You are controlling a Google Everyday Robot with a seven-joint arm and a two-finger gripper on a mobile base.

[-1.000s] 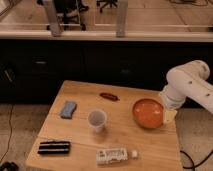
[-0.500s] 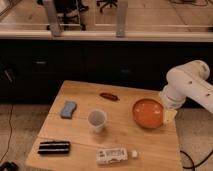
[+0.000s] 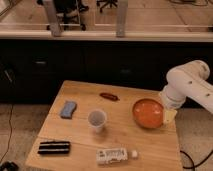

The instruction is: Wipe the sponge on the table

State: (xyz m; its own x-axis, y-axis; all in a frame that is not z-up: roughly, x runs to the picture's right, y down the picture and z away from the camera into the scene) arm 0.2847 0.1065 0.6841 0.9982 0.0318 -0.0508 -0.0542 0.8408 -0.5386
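Note:
The blue-grey sponge (image 3: 68,109) lies flat on the left side of the light wooden table (image 3: 125,132). My white arm (image 3: 187,86) reaches in from the right. Its gripper (image 3: 169,116) hangs at the table's right edge, just beside an orange bowl, far from the sponge. Nothing shows in the gripper.
A clear cup (image 3: 97,120) stands mid-table, right of the sponge. The orange bowl (image 3: 148,113) sits at the right. A black ridged block (image 3: 54,147) and a white flat bottle (image 3: 114,155) lie near the front edge. A small reddish-brown item (image 3: 109,96) lies toward the back. Dark cabinets stand behind.

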